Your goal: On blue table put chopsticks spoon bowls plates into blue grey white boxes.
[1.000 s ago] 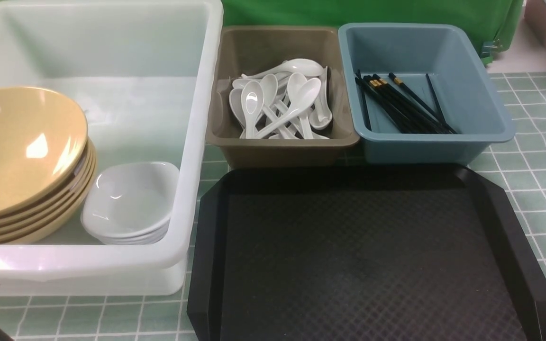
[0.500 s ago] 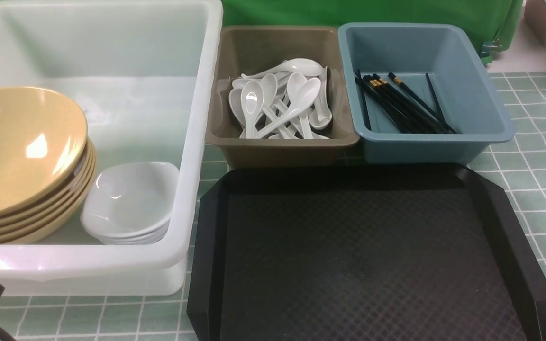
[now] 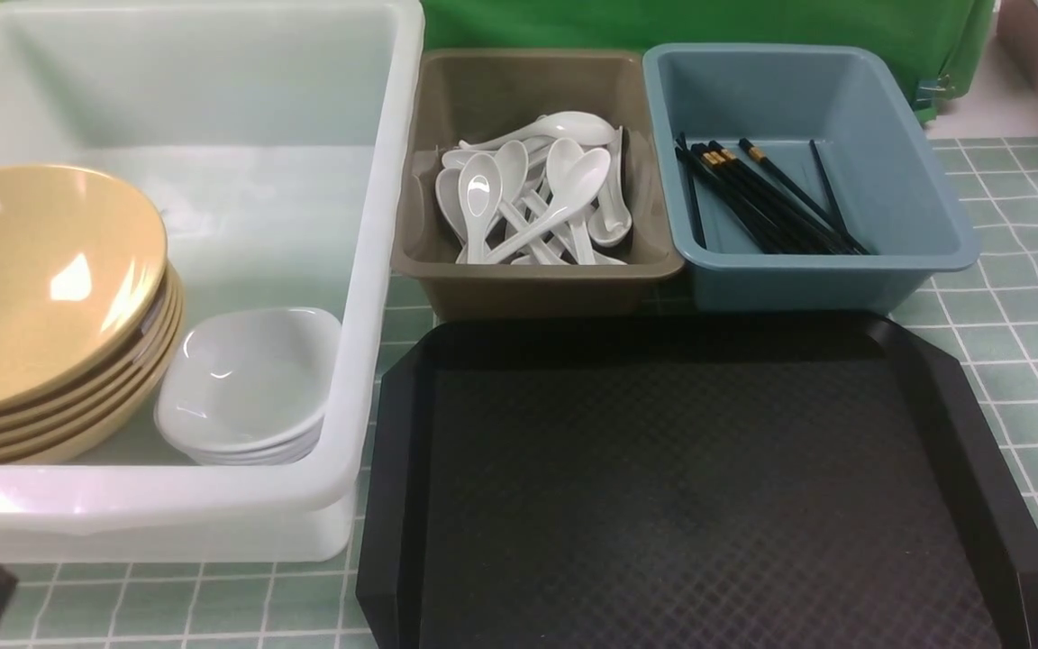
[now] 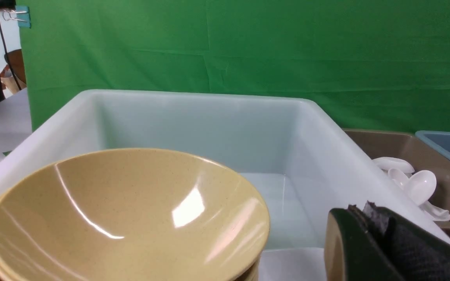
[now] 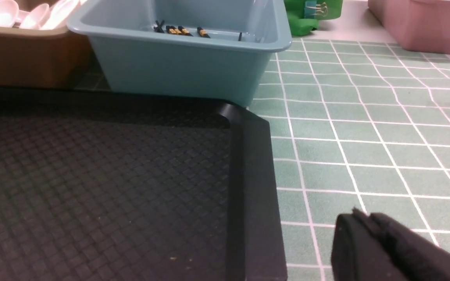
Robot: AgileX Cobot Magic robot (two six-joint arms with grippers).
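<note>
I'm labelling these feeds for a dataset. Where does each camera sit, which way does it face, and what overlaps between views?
Front view: sits between the arms, looks forward and down at the white tub, grey bin, blue bin and black tray; a dark arm part shows at the lower left edge.
Left wrist view: low beside the tub, facing the yellow bowls; the left gripper is shut.
Right wrist view: low over the tray's corner, facing the blue bin; the right gripper is shut.
Shared: both wrist views show the grey and blue bins.

Glossy bowls (image 3: 41, 297), matt textured black tray (image 3: 690, 505).
</note>
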